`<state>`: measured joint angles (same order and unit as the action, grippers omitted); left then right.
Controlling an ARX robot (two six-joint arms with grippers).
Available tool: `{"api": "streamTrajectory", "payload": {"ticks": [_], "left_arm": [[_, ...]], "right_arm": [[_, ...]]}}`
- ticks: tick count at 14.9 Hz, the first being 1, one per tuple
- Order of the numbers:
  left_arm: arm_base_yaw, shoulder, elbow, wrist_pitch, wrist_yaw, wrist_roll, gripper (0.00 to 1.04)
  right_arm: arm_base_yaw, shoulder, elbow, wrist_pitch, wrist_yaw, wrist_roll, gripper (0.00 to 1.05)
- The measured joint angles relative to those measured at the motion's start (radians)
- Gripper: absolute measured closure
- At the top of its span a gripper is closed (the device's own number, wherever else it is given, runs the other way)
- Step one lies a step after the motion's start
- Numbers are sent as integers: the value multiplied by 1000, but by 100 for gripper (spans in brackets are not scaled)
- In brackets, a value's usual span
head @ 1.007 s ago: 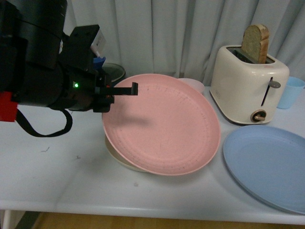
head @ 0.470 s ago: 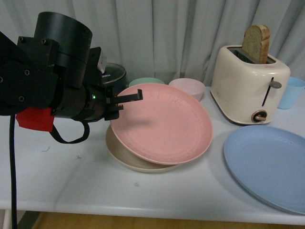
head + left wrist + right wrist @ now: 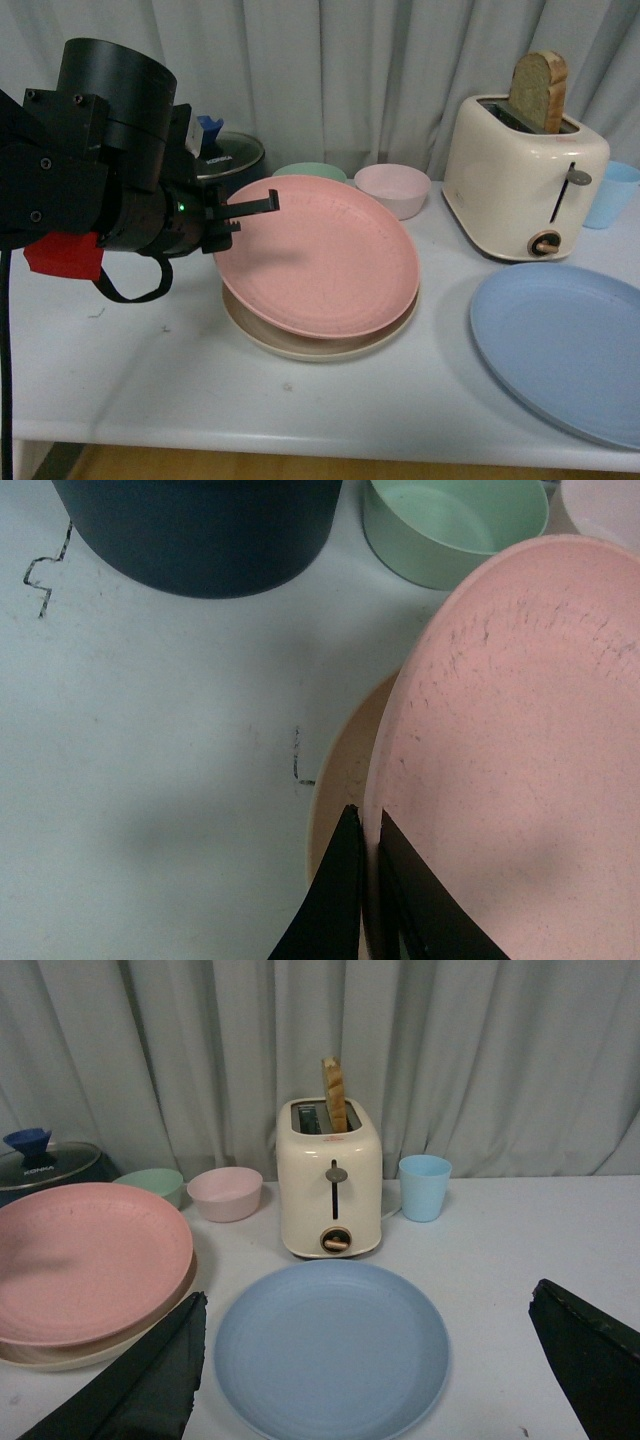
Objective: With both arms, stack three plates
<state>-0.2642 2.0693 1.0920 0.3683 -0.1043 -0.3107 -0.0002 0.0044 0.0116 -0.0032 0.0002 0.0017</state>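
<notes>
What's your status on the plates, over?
Left gripper shut on pink plate rim, tilted over beige plate. Right gripper open, facing blue plate. Pink bowl behind, not blocking.

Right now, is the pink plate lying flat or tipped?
Tipped: the pink plate is held up at one rim by the left gripper, its opposite edge resting on the cream plate.

Pale grey pleated curtain (image 3: pixel 380 70) spans whole backdrop. White table (image 3: pixel 150 370), faint scuff marks. Wood-tone floor (image 3: pixel 300 465) below front edge.
</notes>
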Motion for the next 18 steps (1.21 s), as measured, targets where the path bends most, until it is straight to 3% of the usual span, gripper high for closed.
{"api": "streamTrajectory", "payload": {"ticks": [5,6,7,8,9,16,18], "left_arm": [[-3,19,3,-12,5,-2,99],[-5,20,7,-16,17,-7,86],[-4,20,11,-15,39,-28,64],[-2,-41,-42,60,63,-66,30],[-11,-200,-141,215,48,-50,5],[-55,-434,-275,320,46,7,7],[-72,-583,-406,408,-138,150,24]], "right_arm": [[0,0,0,0,0,0,6],[0,0,0,0,0,0,6],[0,0,0,0,0,0,6],[0,0,0,0,0,0,6],[0,0,0,0,0,0,6],[0,0,0,0,0,0,6],[0,0,0,0,0,0,6]]}}
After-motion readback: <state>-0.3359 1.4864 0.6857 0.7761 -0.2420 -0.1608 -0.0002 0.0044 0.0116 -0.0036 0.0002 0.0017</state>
